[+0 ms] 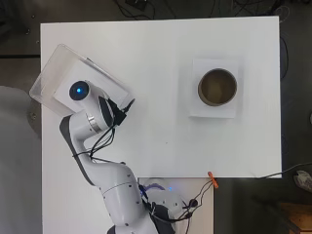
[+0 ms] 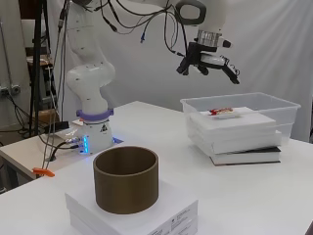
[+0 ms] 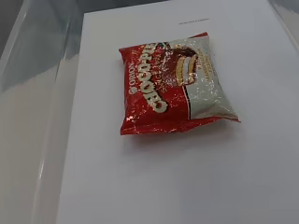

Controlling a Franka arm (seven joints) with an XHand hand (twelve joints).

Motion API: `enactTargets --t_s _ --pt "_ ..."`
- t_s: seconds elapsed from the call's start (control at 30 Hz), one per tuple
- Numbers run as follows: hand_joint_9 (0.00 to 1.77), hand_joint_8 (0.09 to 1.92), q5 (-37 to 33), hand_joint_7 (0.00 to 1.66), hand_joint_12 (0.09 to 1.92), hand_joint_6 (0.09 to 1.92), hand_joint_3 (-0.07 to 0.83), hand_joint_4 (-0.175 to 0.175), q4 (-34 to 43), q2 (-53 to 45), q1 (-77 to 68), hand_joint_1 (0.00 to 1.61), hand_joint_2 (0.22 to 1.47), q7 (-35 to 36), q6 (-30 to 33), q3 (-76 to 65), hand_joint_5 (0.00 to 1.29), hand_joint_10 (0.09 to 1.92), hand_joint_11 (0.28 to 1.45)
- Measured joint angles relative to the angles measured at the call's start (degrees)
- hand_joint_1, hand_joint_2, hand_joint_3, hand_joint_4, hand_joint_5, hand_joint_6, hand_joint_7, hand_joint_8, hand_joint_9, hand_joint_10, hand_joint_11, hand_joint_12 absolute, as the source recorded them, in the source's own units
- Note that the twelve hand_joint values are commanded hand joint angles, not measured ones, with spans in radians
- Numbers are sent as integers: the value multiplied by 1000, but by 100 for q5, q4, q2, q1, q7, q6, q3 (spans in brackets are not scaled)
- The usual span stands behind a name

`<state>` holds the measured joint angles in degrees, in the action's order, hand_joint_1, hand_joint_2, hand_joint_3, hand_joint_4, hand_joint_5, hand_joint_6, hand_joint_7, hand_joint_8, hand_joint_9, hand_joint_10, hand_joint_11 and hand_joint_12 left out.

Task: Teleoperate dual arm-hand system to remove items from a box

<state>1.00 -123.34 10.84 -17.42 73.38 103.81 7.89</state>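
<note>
Early stage of the removal: the snack packet (image 3: 175,84) lies flat on the white pad inside the clear box (image 2: 274,105), untouched, while the hand (image 2: 215,66) hovers above it with fingers spread and empty; the brown cylinder (image 2: 126,180) stands apart on the bench (image 1: 161,136).

A clear plastic box (image 1: 53,68) sits tilted near the far left corner of the white surface (image 1: 161,126), with the arm (image 1: 92,126) reaching over it. Well apart, toward the right edge, a brown cylinder (image 1: 217,87) stands open-topped on a white block (image 1: 214,111).
</note>
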Motion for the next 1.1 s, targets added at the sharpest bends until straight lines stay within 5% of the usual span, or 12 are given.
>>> enactTargets --t_s 0.4,0.6,0.67,0.7,0.73,0.77,0.8,0.87,0.97,1.0,1.07,1.1 --pt "572 87 237 481 87 87 0 42 535 -1234 292 219 903 -10 125 484 355 87 508" --pt "395 87 781 269 87 87 -14 20 725 -1787 150 240 819 -676 -30 776 117 87 462" --pt "482 87 880 376 87 87 -3 6 691 -1785 130 269 826 -952 -111 822 201 87 486" --pt "546 87 924 489 87 87 9 57 632 -1743 122 413 916 -1031 -120 839 416 87 507" --pt "714 87 996 661 87 493 -8 108 567 -1699 109 628 1035 -1121 -132 863 598 87 572" --pt "938 414 1062 768 299 714 14 139 528 -1681 97 807 1067 -1244 -168 878 775 563 699" --pt "1148 1025 1095 928 870 917 17 132 530 -1689 90 903 1110 -1403 -238 878 829 1136 812" --pt "1414 1697 1079 1168 1599 1130 8 96 657 -1730 93 980 1165 -1839 -411 887 837 1718 967" --pt "1518 1916 754 1286 1838 1194 2 64 859 -1434 564 1009 1185 -2254 -412 1368 836 1901 1054" --pt "1530 1920 675 1313 1847 1209 2 105 828 -1196 991 976 1189 -2186 -375 1796 826 1912 1077" --pt "1525 1920 705 1327 1858 1086 -10 156 728 -726 2151 445 1046 -1960 -375 2956 806 1919 1085" --pt "1523 1920 738 1327 1862 991 -6 166 709 -553 2785 307 1017 -1845 -386 3589 792 1920 1085"
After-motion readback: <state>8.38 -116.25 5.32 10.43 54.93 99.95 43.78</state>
